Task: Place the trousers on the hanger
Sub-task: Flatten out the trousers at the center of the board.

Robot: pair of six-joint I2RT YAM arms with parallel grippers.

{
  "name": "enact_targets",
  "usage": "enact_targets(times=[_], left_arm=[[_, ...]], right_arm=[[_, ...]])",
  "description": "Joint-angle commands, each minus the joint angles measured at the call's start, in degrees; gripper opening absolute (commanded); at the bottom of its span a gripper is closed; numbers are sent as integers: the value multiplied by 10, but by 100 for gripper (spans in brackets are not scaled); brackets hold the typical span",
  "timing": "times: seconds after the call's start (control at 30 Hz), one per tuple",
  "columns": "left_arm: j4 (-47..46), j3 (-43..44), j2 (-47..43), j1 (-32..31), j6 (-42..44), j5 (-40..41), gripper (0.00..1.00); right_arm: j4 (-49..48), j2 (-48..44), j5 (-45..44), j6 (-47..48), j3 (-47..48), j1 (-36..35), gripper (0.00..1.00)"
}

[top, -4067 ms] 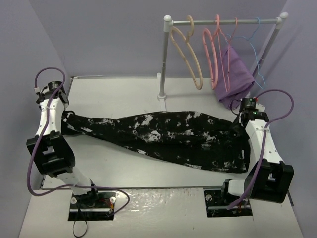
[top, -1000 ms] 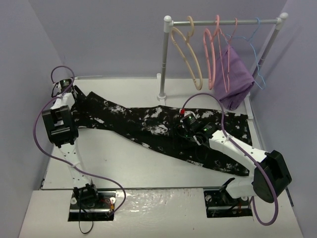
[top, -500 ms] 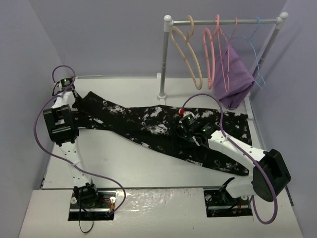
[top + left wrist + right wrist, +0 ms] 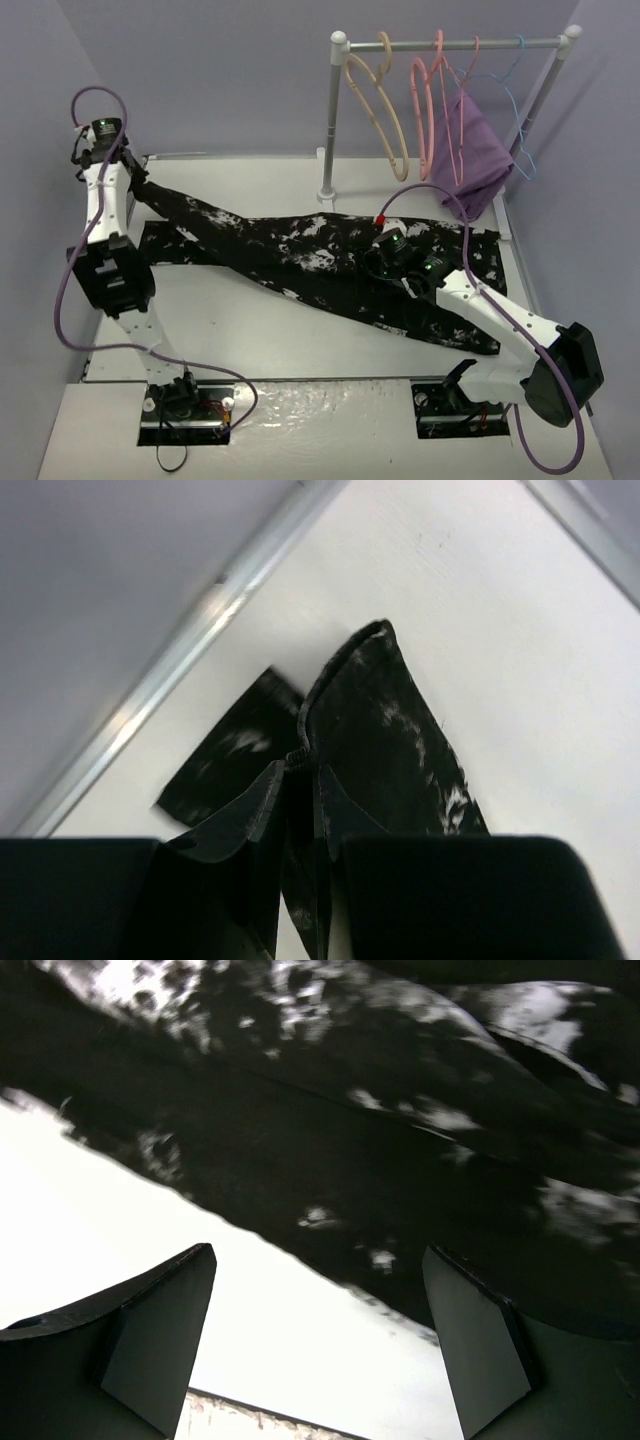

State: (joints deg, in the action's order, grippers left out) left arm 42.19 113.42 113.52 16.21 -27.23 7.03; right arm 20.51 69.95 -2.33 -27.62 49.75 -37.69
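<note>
Here, the floppy black trousers point(image 4: 320, 262), blotched with white speckles, sprawl across the smooth white tabletop point(image 4: 250, 325). Near its far left corner the left tool point(image 4: 303, 772) is clamped on a thin fold of one leg. The right tool point(image 4: 318, 1260) hovers over the middle, fingers apart. The thick, loop-shaped cream plastic hanger point(image 4: 398, 165) hangs on the rail point(image 4: 500, 43).

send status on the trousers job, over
Left gripper shut on trousers leg hem, far left. Right gripper open over trousers' middle, not gripping. Hanger on rail, not yet used; pink hanger close beside it.
</note>
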Motion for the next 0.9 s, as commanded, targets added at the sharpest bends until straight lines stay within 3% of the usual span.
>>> enact_targets(times=[0.0,0.17,0.27,0.33,0.57,0.67,0.77,0.87], left_arm=[[154,-48,-222,8,17,140,0],[186,-300,-416,31,-40,174,0],[202,-409,-488,45,-61,192,0],[195,-489,-520,60,-82,171,9],[187,-471,-529,63,-59,116,35],[126,-465,-534,53,-22,27,44],[60,-473,-504,-22,-9,-15,46],[-14,-489,-460,-119,-22,-7,49]], right_arm=[[34,-27,-35,-2,47,28,82],[46,-30,-14,-2,53,34,82],[51,-24,-7,-6,50,37,83],[57,-21,-8,-12,44,41,83],[74,4,-21,-10,40,64,83],[70,28,-17,-6,40,65,82],[43,60,12,-4,27,64,82],[4,84,18,-12,0,58,81]])
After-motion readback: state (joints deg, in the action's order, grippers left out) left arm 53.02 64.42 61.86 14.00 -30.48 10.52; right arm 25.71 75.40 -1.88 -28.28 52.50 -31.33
